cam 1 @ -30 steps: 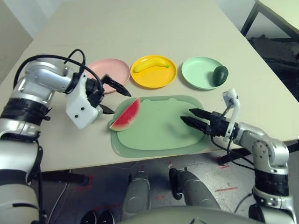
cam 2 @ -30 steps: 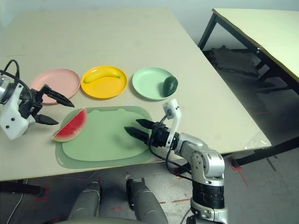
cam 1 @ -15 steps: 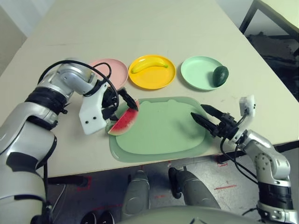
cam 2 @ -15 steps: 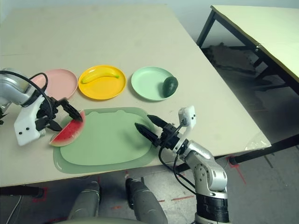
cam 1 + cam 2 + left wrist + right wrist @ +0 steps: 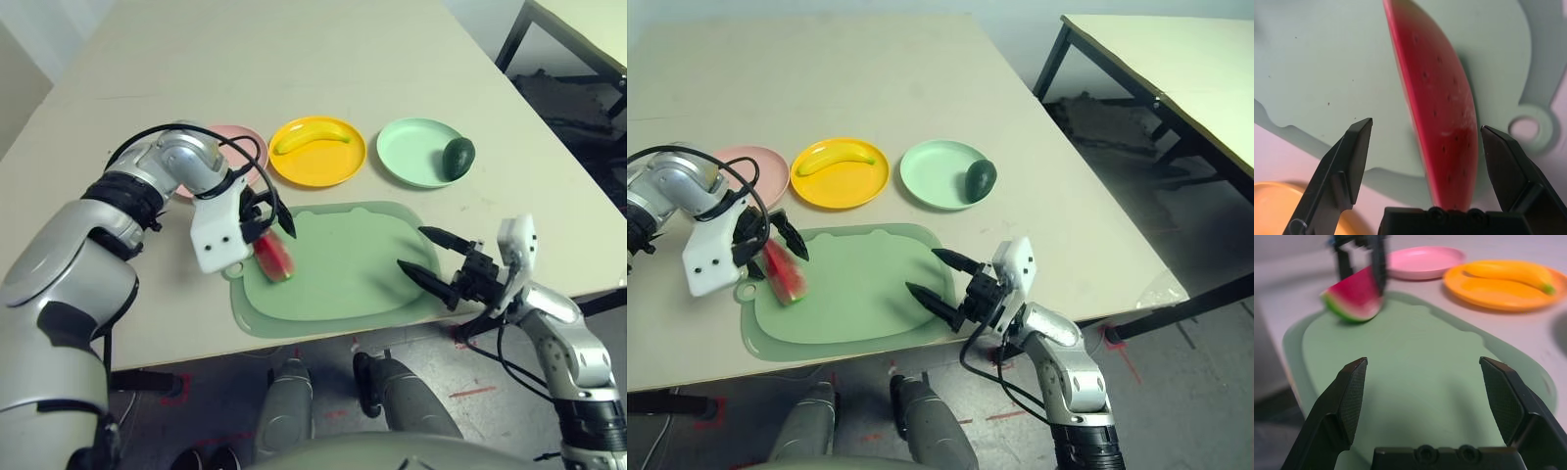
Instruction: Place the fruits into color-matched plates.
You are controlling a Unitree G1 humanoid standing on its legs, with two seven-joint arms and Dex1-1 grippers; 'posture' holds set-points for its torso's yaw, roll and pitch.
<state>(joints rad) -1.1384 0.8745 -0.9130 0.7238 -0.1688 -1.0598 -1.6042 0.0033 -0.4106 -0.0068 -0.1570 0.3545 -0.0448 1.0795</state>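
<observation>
The table (image 5: 294, 59) was a plain, matte beige slab. On it lay the mat (image 5: 343, 284), a smooth pale green rounded rectangle with a small ring tab at one corner. Beyond the mat stood three round, shallow plastic plates: pink (image 5: 245, 142), yellow (image 5: 318, 162) holding the curved banana (image 5: 312, 137), and green (image 5: 416, 157) holding the dark oval avocado (image 5: 458, 158). The watermelon (image 5: 273, 258) stood on the mat's left end, its long axis running from the plates toward the near edge, red seeded face showing. The left gripper (image 5: 269, 223) straddled it, fingers spread, not squeezing. The right gripper (image 5: 431, 259) hovered over the mat's right end, fingers spread, holding nothing.
</observation>
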